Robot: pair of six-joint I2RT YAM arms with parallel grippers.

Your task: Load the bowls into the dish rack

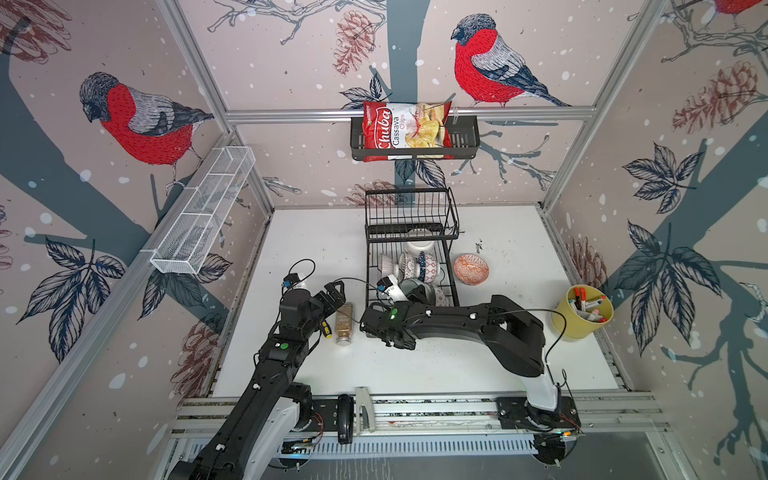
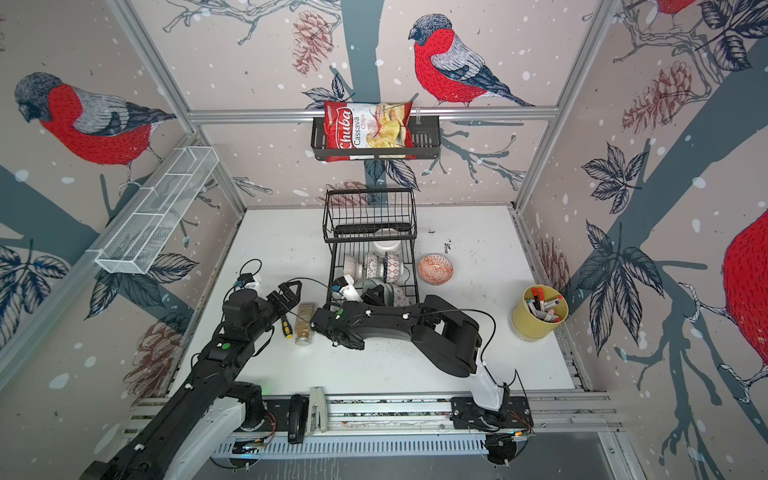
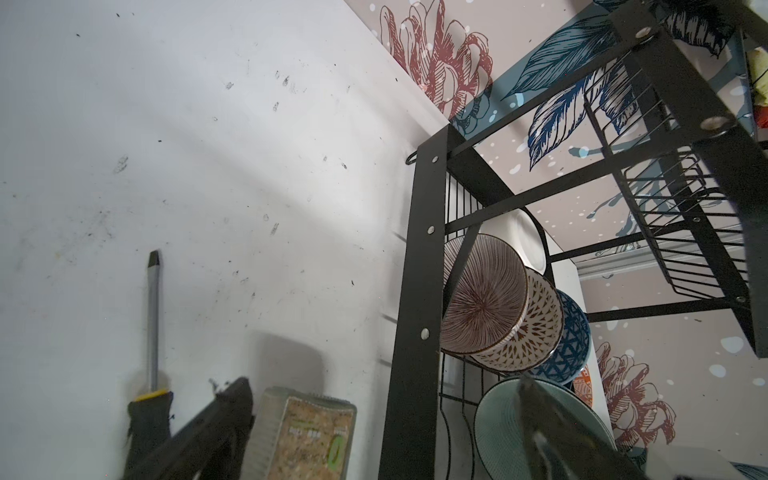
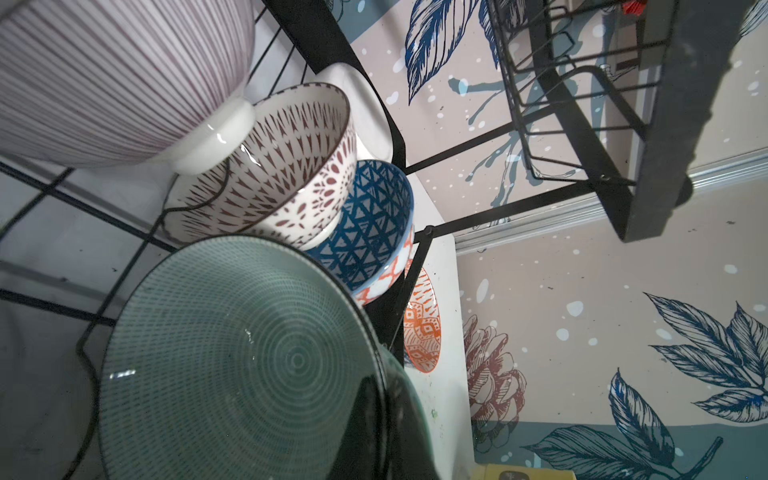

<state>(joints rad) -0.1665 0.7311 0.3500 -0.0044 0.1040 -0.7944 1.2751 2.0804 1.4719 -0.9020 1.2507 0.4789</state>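
**Top views.** In both top views my dish rack (image 1: 409, 212) stands mid-table toward the back wall, a black wire basket raised over a slotted lower tier. On that tier a white bowl (image 1: 419, 246) sits under the basket, with three patterned bowls (image 1: 409, 266) on edge in a row in front of it. An orange bowl (image 1: 471, 269) lies flat on the table (image 1: 519, 353), just beside the rack's right edge. My right gripper (image 1: 417, 292) reaches over the rack's front edge, jaws pinched on the rim of the green bowl (image 1: 406, 284). My left gripper (image 1: 334, 291) hangs near the front-left corner, jaws wide apart and holding nothing. A jar (image 1: 344, 324) and a screwdriver (image 1: 326, 328) lie between my two arms, crowding that corner. Bare white tabletop runs along the rack's left side and to the right of the orange bowl.

**Left wrist.** My fingers (image 3: 216, 415) frame the view, set far apart. The rack's corner post is a flat black strip with rivets, and thin wires run behind it. The tabletop is scuffed and speckled. The screwdriver's steel shaft lies flat on it, and the ribbed clear jar sits between shaft and post.

**Right wrist.** The green bowl fills the near view: glossy, with fine concentric rings and a thin dark rim. A dark finger (image 4: 370, 419) lies across that rim. The bowl tilts over the wire grid, and I cannot tell whether it touches the wires. Beyond it, a brown-leaf bowl leans against a blue-triangle one, and a ribbed one sits nearest the left side.
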